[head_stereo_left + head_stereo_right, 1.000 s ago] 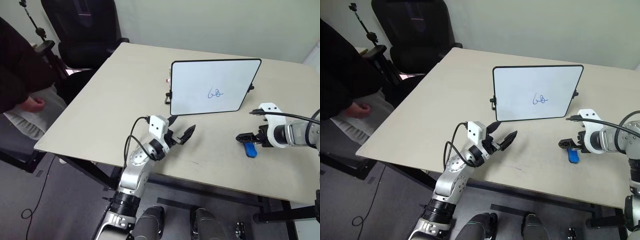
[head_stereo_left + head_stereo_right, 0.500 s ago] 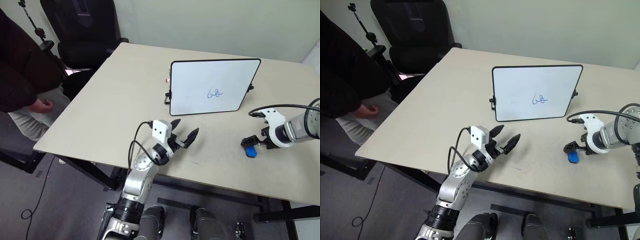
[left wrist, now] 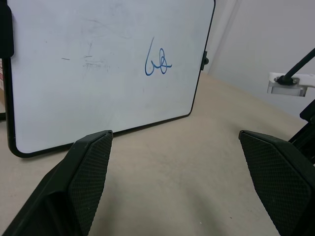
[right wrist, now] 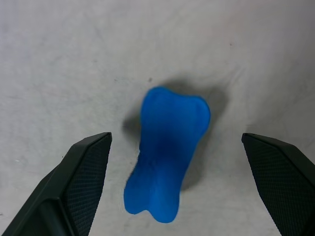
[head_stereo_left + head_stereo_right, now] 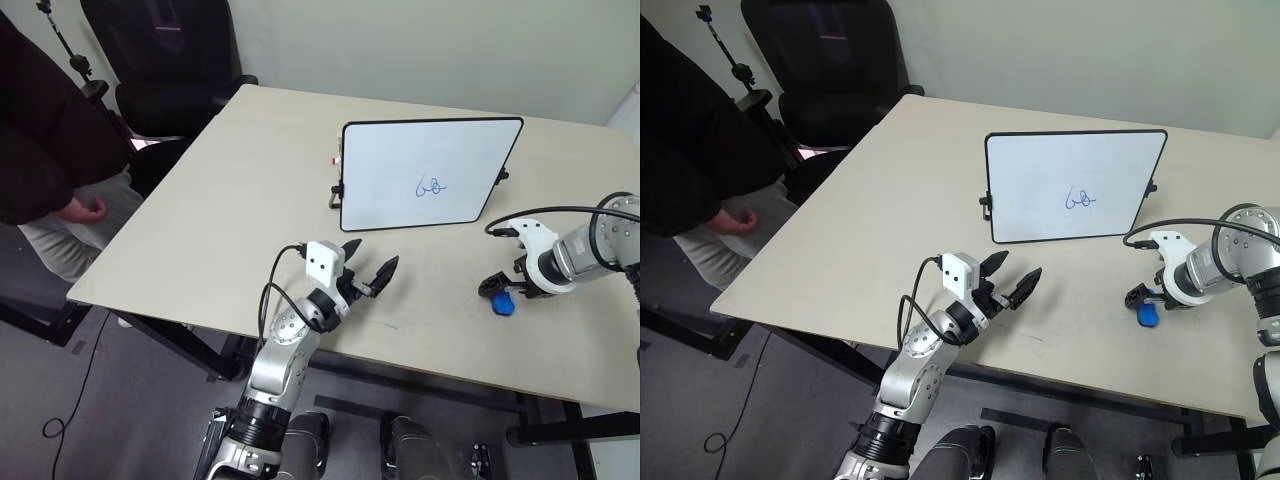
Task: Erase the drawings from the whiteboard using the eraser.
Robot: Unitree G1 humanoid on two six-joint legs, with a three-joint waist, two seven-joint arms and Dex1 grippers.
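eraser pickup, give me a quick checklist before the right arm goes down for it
1. Right gripper open: ok, fingers wide apart.
2. Eraser between the fingers: ok, roughly centred.
3. Eraser free on the table: ok, nothing touching it.
4. Eraser held: not ok, not yet gripped.
5. Whiteboard upright, drawings on it: ok.
6. Left gripper clear of the eraser: ok, open, far off.
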